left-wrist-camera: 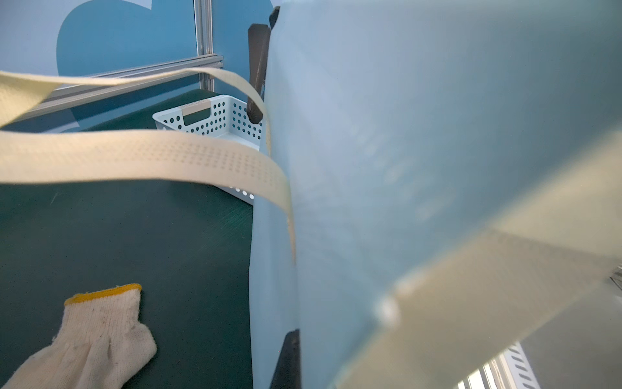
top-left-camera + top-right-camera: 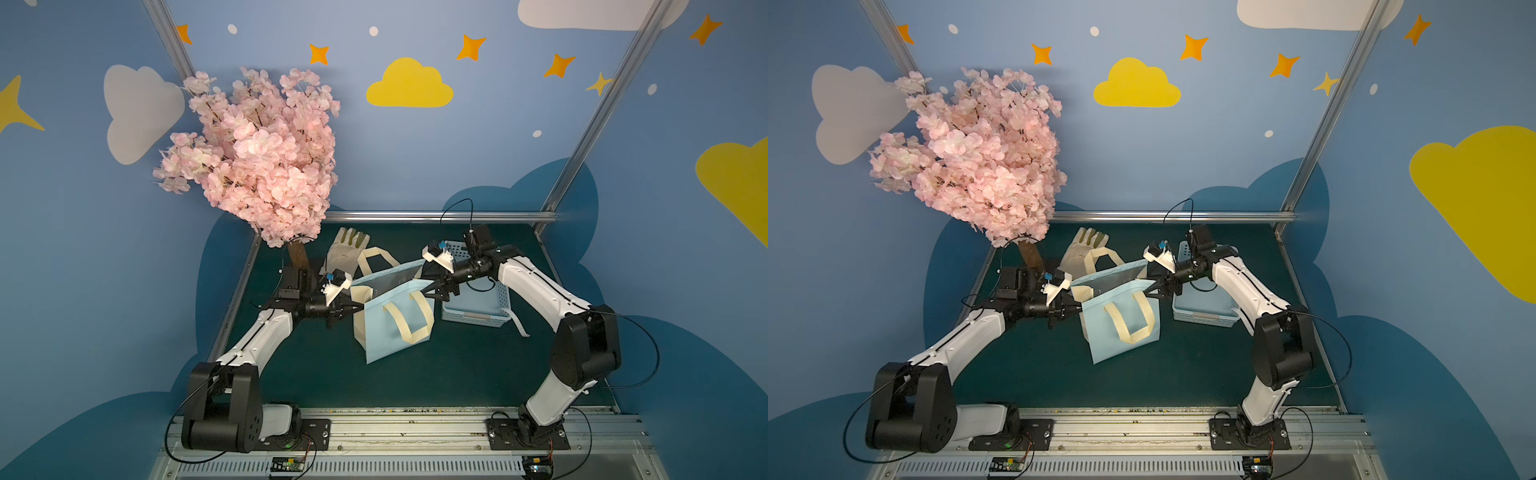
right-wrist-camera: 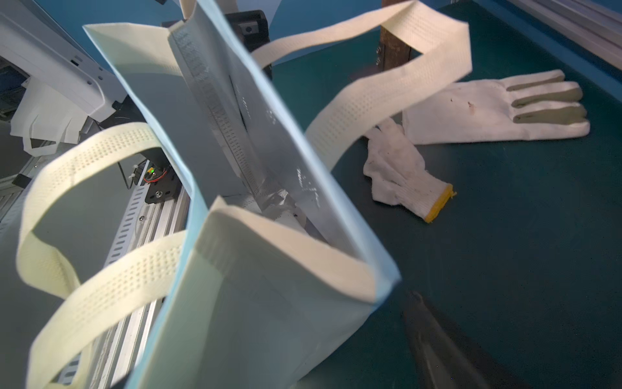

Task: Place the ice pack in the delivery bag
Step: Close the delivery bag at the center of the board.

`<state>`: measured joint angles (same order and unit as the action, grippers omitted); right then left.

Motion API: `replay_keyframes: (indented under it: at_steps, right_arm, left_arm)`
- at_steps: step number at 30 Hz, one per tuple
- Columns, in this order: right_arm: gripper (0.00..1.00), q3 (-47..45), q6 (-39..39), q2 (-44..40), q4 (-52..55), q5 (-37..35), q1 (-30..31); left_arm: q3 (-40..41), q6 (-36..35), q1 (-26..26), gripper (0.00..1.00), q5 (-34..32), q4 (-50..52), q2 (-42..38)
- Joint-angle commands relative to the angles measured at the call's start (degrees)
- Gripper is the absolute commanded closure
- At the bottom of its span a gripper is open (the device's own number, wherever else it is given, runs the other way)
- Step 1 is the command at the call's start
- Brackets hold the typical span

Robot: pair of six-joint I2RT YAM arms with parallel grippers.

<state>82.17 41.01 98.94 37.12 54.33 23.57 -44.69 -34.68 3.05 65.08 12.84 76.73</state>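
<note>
The delivery bag, a light blue fabric tote with cream strap handles, cream side panels and a shiny silver foil lining, stands near the middle of the dark green table mat, tilted a little. The left gripper is clenched on the cream side panel at the rim of the bag, and the mouth is held up by it. The right gripper is at the opposite rim. Its jaws seem to be parted, and in the right wrist view the one visible finger lies just beside the fabric without pinching it.

The ice pack cannot be found with certainty in any view. Something pale is seen at the bottom of the lining, but it cannot be told what it is.

The bag is judged to be light and very soft, so it will probably fold together if the rim is let go. It is best taken at the stiffer seam of the rim or at a strap. An ice pack is expected to be heavier, smooth and perhaps slippery, so a hold across a flat edge is advised.

A light blue perforated plastic basket stands just beside the bag, and two white knitted gloves lie behind it.
</note>
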Motion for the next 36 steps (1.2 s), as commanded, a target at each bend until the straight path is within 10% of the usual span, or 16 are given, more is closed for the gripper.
replay_keyframes:
  at_steps: [1, 10, 19, 28, 36]
  right_arm:
    - [0.16, 2.3, 1.3, 1.6, 0.2, 2.2, 0.8]
    - [0.55, 0.8, 3.0, 0.5, 1.6, 3.1, 0.5]
    - [0.98, -1.5, 4.2, -2.6, 1.0, 0.6, -0.2]
    - [1.00, -1.8, 4.4, -3.7, 0.1, -0.7, -0.1]
    - [1.00, -1.8, 4.7, -3.8, 0.1, -0.7, 0.3]
  left_arm:
    - [-1.9, -2.6, 0.5, 0.97, 1.9, 2.2, 0.9]
    - [-3.8, -1.7, 0.3, 0.92, 2.4, 3.8, 2.3]
    - [-1.3, 7.1, -2.2, 0.50, -1.6, 9.7, -8.1]
    - [13.5, 29.9, 6.5, 0.24, -21.2, -1.6, -36.8]
    - [14.7, 31.3, 16.0, 0.13, -37.8, -13.5, -31.6]
